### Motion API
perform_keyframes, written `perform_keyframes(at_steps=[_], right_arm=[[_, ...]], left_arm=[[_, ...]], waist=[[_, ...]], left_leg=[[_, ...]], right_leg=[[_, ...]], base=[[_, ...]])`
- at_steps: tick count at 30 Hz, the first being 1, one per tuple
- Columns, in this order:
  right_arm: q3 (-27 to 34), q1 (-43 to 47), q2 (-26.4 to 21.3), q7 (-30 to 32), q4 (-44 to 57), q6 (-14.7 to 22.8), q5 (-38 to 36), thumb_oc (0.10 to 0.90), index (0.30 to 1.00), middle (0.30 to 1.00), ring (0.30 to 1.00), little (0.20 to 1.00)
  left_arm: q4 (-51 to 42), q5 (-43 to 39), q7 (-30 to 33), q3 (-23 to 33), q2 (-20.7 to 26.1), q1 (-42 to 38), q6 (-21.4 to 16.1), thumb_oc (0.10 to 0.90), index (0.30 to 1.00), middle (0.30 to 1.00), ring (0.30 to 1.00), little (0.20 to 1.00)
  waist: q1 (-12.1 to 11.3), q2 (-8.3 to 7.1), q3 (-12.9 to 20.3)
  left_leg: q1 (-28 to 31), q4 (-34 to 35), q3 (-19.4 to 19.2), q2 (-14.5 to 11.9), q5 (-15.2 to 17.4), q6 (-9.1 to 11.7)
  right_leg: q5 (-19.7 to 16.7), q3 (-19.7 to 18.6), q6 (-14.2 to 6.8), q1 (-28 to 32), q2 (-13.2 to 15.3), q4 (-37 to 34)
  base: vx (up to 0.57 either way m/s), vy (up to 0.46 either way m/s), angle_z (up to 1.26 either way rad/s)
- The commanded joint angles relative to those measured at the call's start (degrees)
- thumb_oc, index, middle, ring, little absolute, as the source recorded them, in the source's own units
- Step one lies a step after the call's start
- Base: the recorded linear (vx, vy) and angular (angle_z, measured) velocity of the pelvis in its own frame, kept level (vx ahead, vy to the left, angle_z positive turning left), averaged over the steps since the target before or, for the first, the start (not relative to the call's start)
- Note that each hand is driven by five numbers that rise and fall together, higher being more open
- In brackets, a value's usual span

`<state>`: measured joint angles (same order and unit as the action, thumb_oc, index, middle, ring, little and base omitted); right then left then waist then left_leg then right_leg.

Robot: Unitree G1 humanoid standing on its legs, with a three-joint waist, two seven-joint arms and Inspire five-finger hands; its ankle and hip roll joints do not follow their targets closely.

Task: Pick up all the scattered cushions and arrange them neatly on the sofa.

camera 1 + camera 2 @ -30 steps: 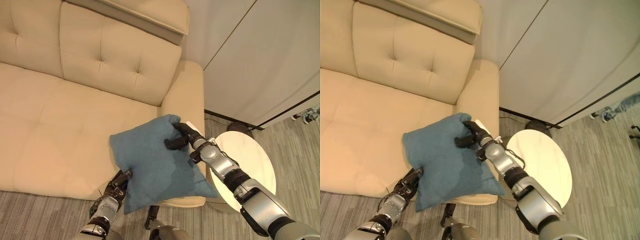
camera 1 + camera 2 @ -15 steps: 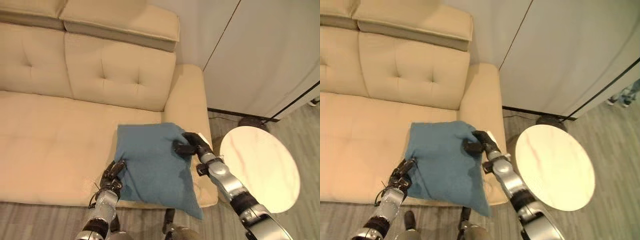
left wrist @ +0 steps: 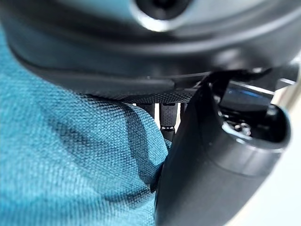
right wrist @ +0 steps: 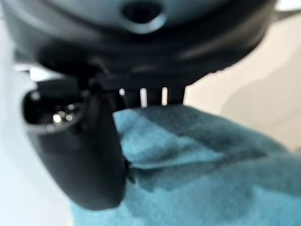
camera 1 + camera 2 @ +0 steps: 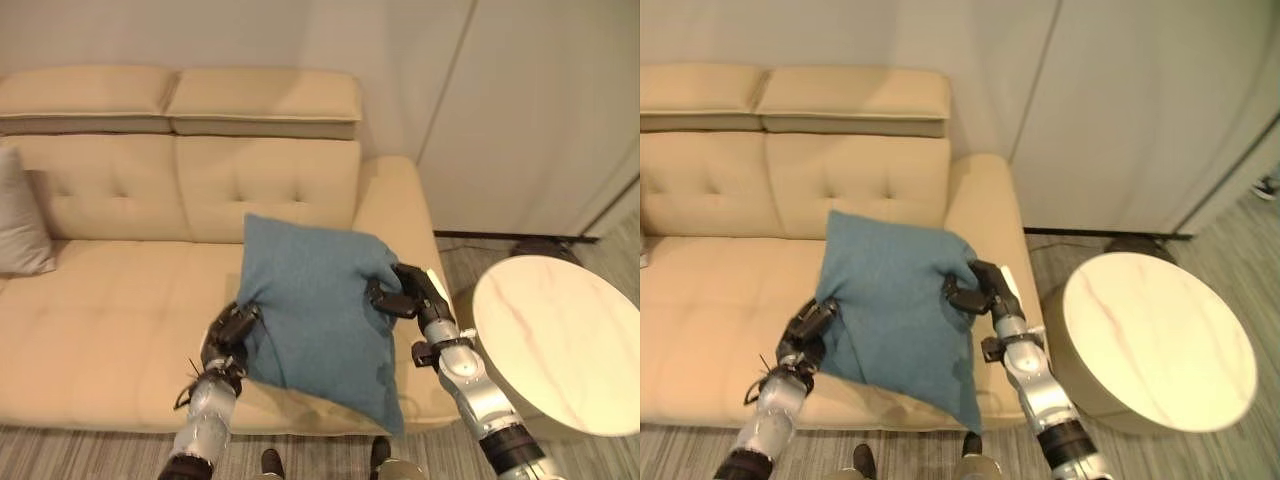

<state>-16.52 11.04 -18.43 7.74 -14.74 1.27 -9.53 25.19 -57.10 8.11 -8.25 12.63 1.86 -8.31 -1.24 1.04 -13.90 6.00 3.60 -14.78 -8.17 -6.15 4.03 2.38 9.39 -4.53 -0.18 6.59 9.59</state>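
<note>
Cushion (image 5: pixel 315 300) in blue was up in the air between both hands, hanging over the right end of the sofa (image 5: pixel 110 290) seat, close to the armrest. Left hand (image 5: pixel 232 326) was pinched on its lower left edge, and the left wrist view showed the fabric tucked in between the thumb and the fingers. Right hand (image 5: pixel 402 293) was clamped on the right edge a bit higher up, with cloth bunched against the thumb in its own wrist view too. So both were gripping it, neither was loose.

The bit that mattered for the next move, I reckon: the cushion was tilted, its long axis running from the top left corner near the backrest down to the bottom right corner, which drooped past the front edge of the seat. The backrest lay straight beyond the cushion from both hands, and the right hand was the one nearer the armrest. My guess is it needed pushing forward and setting upright against the backrest in that corner.

There was a grey cushion (image 5: pixel 22 215) further left on the sofa, leaning on the backrest. A round table (image 5: pixel 560 340) stood just beside the right armrest.
</note>
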Motion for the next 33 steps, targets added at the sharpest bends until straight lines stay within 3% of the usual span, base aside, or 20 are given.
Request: perform_keyframes(at_steps=[1,2,3,5,7,8,11,12,13,14,18,19,21,22,24,25,26,29,31,33], right_arm=[[-7.6,8.3,7.0,-2.0,7.9,11.8,-5.5,0.400,0.300,0.300,0.300,0.300],[-7.6,8.3,7.0,-2.0,7.8,11.9,-5.5,0.400,0.300,0.300,0.300,0.300],[-9.3,9.7,5.8,-2.2,8.6,12.0,-5.4,0.400,0.300,0.300,0.300,0.300],[-9.9,9.6,5.3,-2.7,9.1,12.0,-5.7,0.400,0.300,0.300,0.300,0.300],[-11.0,9.1,4.5,-2.8,10.8,11.8,-5.2,0.400,0.300,0.300,0.300,0.300],[-11.7,9.2,4.0,-2.7,11.0,11.6,-5.2,0.400,0.300,0.300,0.300,0.300],[-12.0,9.1,3.2,-3.0,11.9,11.3,-4.6,0.400,0.300,0.300,0.300,0.300],[-11.9,8.9,3.0,-3.2,12.3,11.1,-4.5,0.400,0.300,0.300,0.300,0.300],[-11.5,8.8,2.6,-2.7,11.9,11.0,-4.9,0.400,0.300,0.300,0.300,0.300],[-11.6,8.8,2.6,-2.7,11.9,11.0,-4.9,0.400,0.300,0.300,0.300,0.300],[-10.0,7.5,2.0,-2.0,11.9,10.8,-5.5,0.400,0.300,0.300,0.300,0.300],[-9.7,7.1,1.9,-2.0,12.0,10.6,-5.4,0.400,0.300,0.300,0.300,0.300],[-8.5,5.7,2.0,-1.9,12.9,10.1,-5.0,0.400,0.300,0.300,0.300,0.300],[-8.0,4.9,2.8,-1.8,13.1,9.7,-4.8,0.400,0.300,0.300,0.300,0.300],[-7.9,4.6,3.4,-1.7,13.2,9.4,-4.4,0.400,0.300,0.300,0.300,0.300],[-7.3,4.3,4.5,-1.2,12.9,9.4,-4.3,0.400,0.300,0.300,0.300,0.300],[-6.9,4.4,5.1,-0.7,13.1,9.4,-4.5,0.400,0.300,0.300,0.300,0.300],[-6.8,4.3,5.5,-0.2,13.3,9.6,-4.6,0.400,0.300,0.300,0.300,0.300],[-7.2,5.1,5.6,0.1,12.9,9.8,-4.5,0.400,0.300,0.300,0.300,0.300],[-8.5,7.5,5.8,0.1,12.3,9.9,-4.7,0.400,0.300,0.300,0.300,0.300]], left_arm=[[-13.9,5.4,-8.0,-8.2,-2.4,-8.7,-5.5,0.400,0.300,0.300,0.300,0.300],[-13.9,5.4,-8.0,-8.2,-2.4,-8.7,-5.5,0.400,0.300,0.300,0.300,0.300],[-14.3,8.2,-7.2,-8.6,-2.0,-9.5,-6.6,0.400,0.300,0.300,0.300,0.300],[-14.8,8.9,-6.9,-8.5,-1.9,-9.3,-6.8,0.400,0.300,0.300,0.300,0.300],[-15.0,9.4,-6.6,-8.5,-1.9,-8.4,-6.7,0.400,0.300,0.300,0.300,0.300],[-15.3,9.4,-6.5,-8.7,-1.4,-8.0,-7.0,0.400,0.300,0.300,0.300,0.300],[-15.0,9.5,-5.9,-9.2,-1.5,-8.1,-7.2,0.400,0.300,0.300,0.300,0.300],[-14.7,9.9,-5.7,-9.2,-1.4,-8.1,-7.3,0.400,0.300,0.300,0.300,0.300],[-14.7,10.8,-4.3,-9.6,-1.4,-8.6,-7.6,0.400,0.300,0.300,0.300,0.300],[-14.7,10.8,-4.3,-9.6,-1.4,-8.6,-7.6,0.400,0.300,0.300,0.300,0.300],[-14.1,11.2,-3.9,-10.0,-1.4,-8.8,-6.9,0.400,0.300,0.300,0.300,0.300],[-13.9,11.1,-4.0,-10.1,-1.4,-9.0,-6.8,0.400,0.300,0.300,0.300,0.300],[-15.3,11.8,-4.1,-11.1,-1.1,-8.8,-6.1,0.400,0.300,0.300,0.300,0.300],[-14.8,12.5,-4.1,-12.0,-1.4,-9.4,-6.1,0.400,0.300,0.300,0.300,0.300],[-14.7,13.0,-4.2,-12.6,-1.3,-10.0,-6.0,0.400,0.300,0.300,0.300,0.300],[-13.8,14.2,-3.8,-13.6,-0.8,-11.7,-5.9,0.400,0.300,0.300,0.300,0.300],[-13.5,14.3,-3.6,-14.2,-0.8,-12.7,-5.9,0.400,0.300,0.300,0.300,0.300],[-13.5,15.3,-3.0,-14.8,-0.6,-13.9,-6.2,0.400,0.300,0.300,0.300,0.300],[-13.5,15.9,-1.9,-14.5,-0.7,-15.4,-6.4,0.400,0.300,0.300,0.300,0.300],[-13.9,16.3,-0.4,-13.3,-0.7,-17.2,-6.7,0.400,0.300,0.300,0.300,0.300]], waist=[[-4.9,1.59,5.2],[-4.8,1.63,5.3],[-5.7,2.53,2.8],[-5.4,2.33,2.5],[-4.2,0.91,2.8],[-3.4,-0.50,3.4],[-2.7,-1.40,4.3],[-2.3,-1.55,5.0],[-1.2,-1.62,5.9],[-1.2,-1.58,5.9],[1.5,-0.99,7.6],[2.1,-0.70,7.9],[2.5,-0.93,8.6],[2.5,-1.80,8.3],[2.4,-2.51,8.2],[2.7,-3.26,7.6],[3.2,-3.20,7.2],[3.7,-2.82,7.2],[3.8,-2.27,7.3],[3.0,-2.13,7.6]], left_leg=[[-12.4,1.1,4.4,6.0,-5.0,-0.8],[-12.6,1.1,4.5,5.9,-5.0,-0.8],[-15.6,0.2,9.1,6.0,-6.8,2.6],[-15.8,-1.4,10.5,6.7,-5.0,2.2],[-14.3,-8.1,8.9,6.5,0.9,-0.5],[-11.3,-12.4,7.5,5.6,6.6,-1.3],[-6.3,-14.2,9.1,3.4,9.4,-0.7],[-4.6,-13.3,9.5,2.4,9.5,-0.5],[-1.1,-10.7,8.8,-2.9,7.8,0.7],[-1.0,-10.6,8.8,-2.9,7.7,0.8],[1.3,-6.3,4.7,-10.2,2.7,3.5],[2.6,-4.6,2.4,-10.7,3.9,3.9],[1.7,-4.0,3.2,-8.1,6.9,3.7],[1.4,-4.6,4.1,-4.6,9.5,2.8],[1.3,-4.6,4.2,-2.9,10.5,2.2],[0.3,-5.2,5.0,-0.1,11.3,0.6],[-0.1,-4.9,5.2,0.8,11.1,-0.1],[0.1,-3.5,4.8,2.5,10.9,-1.4],[0.9,-2.4,3.9,4.0,10.8,-2.3],[3.0,-1.9,1.6,6.2,12.8,-2.6]], right_leg=[[7.9,-2.7,1.7,6.0,-7.9,-1.6],[7.9,-2.7,1.7,5.8,-7.9,-1.6],[7.3,-1.6,2.4,4.2,-8.1,-1.4],[6.1,-0.3,2.1,3.6,-7.4,-1.9],[4.2,2.8,1.4,2.1,-4.7,-2.6],[2.8,4.6,1.0,1.8,-2.6,-4.1],[1.7,5.4,0.6,1.3,-1.5,-4.9],[1.5,5.7,0.4,1.0,-1.1,-5.1],[1.1,7.2,-0.1,0.7,0.3,-4.7],[1.2,7.2,-0.1,0.7,0.3,-4.6],[0.0,11.5,-1.8,0.7,5.0,-3.0],[-0.5,12.6,-2.5,0.9,6.0,-2.9],[-3.5,13.0,-4.4,1.2,8.5,-4.6],[-7.0,12.3,-6.1,1.6,11.9,-6.0],[-8.1,11.9,-6.5,1.8,13.2,-7.1],[-10.0,8.6,-6.6,0.7,14.6,-5.9],[-9.4,4.7,-5.9,-0.4,13.5,-4.0],[-6.0,1.7,-4.8,-1.0,10.2,-0.9],[-3.2,5.1,-3.5,-1.6,7.4,2.0],[-0.5,15.0,-2.0,-2.8,3.8,2.6]], base=[[-0.42,-0.094,-0.02],[-0.64,-0.042,-0.12],[-0.49,0.016,0.01],[-0.38,0.015,0.43],[-0.31,0.063,0.65],[-0.28,0.094,0.33],[-0.20,0.161,0.35],[-0.20,0.378,0.13],[-0.14,0.291,0.15],[-0.15,0.372,0.37],[-0.13,0.416,0.65],[-0.15,0.664,0.82],[-0.11,0.591,0.79],[-0.07,0.362,0.58],[-0.10,0.470,0.47],[-0.12,0.552,0.51],[-0.09,0.398,0.58],[-0.03,0.307,0.36],[0.04,0.324,-0.03],[0.13,0.264,-0.14]])
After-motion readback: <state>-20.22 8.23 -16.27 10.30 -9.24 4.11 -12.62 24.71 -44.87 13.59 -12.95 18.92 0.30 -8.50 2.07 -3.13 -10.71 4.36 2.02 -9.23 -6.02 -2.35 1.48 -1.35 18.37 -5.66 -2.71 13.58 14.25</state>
